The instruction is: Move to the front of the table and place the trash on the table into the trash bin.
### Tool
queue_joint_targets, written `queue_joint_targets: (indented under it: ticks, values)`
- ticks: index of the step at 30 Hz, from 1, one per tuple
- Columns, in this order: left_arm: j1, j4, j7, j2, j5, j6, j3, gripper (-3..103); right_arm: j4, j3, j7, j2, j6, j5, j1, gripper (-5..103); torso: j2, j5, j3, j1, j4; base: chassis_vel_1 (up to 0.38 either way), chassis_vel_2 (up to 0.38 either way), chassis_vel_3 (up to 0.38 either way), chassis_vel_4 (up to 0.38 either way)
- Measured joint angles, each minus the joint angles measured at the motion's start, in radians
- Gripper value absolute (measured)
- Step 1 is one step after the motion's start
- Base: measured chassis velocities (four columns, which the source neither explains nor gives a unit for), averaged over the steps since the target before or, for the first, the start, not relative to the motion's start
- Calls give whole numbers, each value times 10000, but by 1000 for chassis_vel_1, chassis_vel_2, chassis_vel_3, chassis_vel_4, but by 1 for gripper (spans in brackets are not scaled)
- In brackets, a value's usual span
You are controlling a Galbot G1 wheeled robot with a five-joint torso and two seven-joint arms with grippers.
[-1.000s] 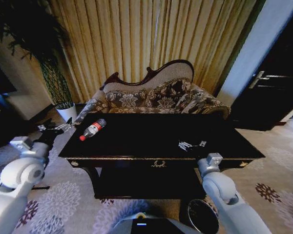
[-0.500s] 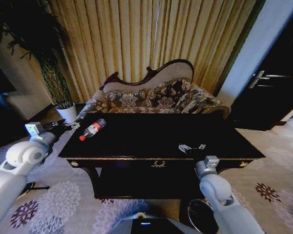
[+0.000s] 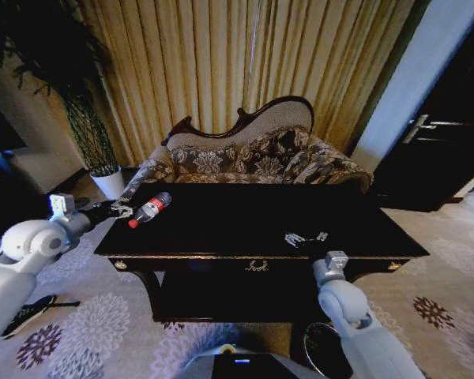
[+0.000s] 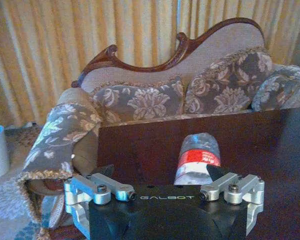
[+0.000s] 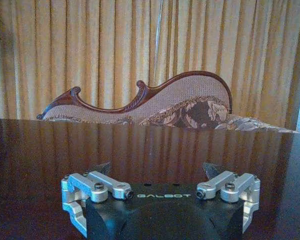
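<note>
One bottle (image 4: 197, 159) lies just ahead of the left end effector (image 4: 160, 176), jaws spread wide and empty; nudged, it would probably roll across the desk (image 3: 221, 217).

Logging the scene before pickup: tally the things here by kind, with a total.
Bottles: 1, bottle
Tables: 1, table
Bins: 1, trash bin
Sofas: 1, sofa
Potted plants: 1, plant pot
Grippers: 2, left gripper, right gripper
Total: 7

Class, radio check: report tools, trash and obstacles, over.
Left tool open at the bottle, cap end. Right tool open over the table, front edge. Bin below. Nothing in the way.
</note>
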Motion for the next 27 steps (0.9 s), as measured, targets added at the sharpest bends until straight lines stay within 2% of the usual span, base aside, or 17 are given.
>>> queue_joint_targets:
  ticks: [9, 11, 14, 27]
  values:
    - [-1124, 32, 27, -47, 2, 371, 817, 100, 52, 0, -35, -53, 40, -55, -38, 100, 0, 0, 0, 0, 0, 0, 0, 0, 0]
    - [-1465, 37, 19, -50, -12, 743, 1046, 100, 58, 17, -34, -94, 42, -50, -27, 100, 0, 1, 0, 0, 0, 0, 0, 0, 0]
    - [-1602, 94, 23, 5, -31, 935, 1196, 100, 56, 26, -29, -124, 53, -46, -25, 100, 0, 1, 0, 0, 0, 0, 0, 0, 0]
    - [-1833, 517, 78, 123, -7, 965, 1531, 100, -163, -186, -15, -233, 111, -29, 252, 100, 1, 1, 0, -1, 3, 0, 0, 0, 0]
